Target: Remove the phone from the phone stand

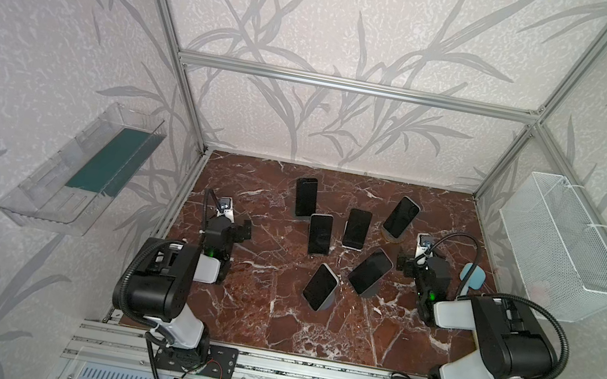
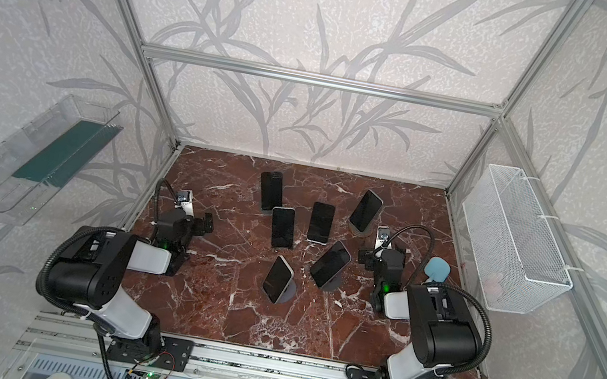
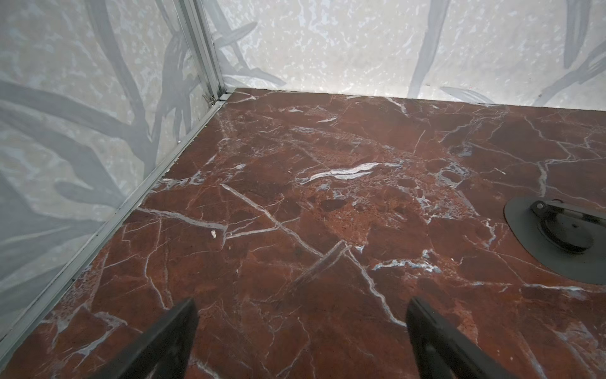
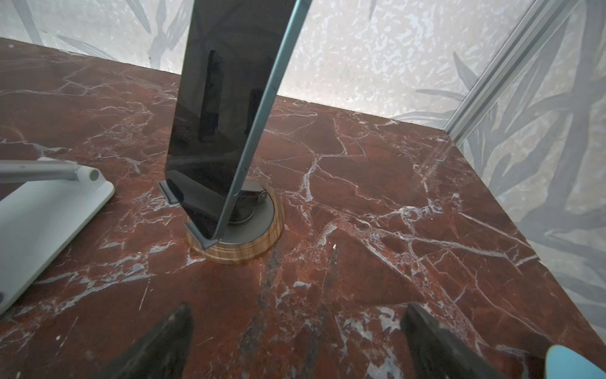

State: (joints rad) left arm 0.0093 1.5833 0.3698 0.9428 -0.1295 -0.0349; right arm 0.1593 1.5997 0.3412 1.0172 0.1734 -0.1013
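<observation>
Several dark-screened phones lean on stands on the red marble table in both top views. The back right phone rests on a phone stand with a round wooden base, just beyond my right gripper, which is open and empty. At the table's left side my left gripper is open over bare marble, holding nothing. A dark grey stand base shows at the edge of the left wrist view. Other phones stand between the two grippers.
A white stand base lies beside the wooden one. A light blue object sits close to the right arm. A white wire basket hangs on the right wall, a clear tray on the left. Aluminium frame posts mark the corners.
</observation>
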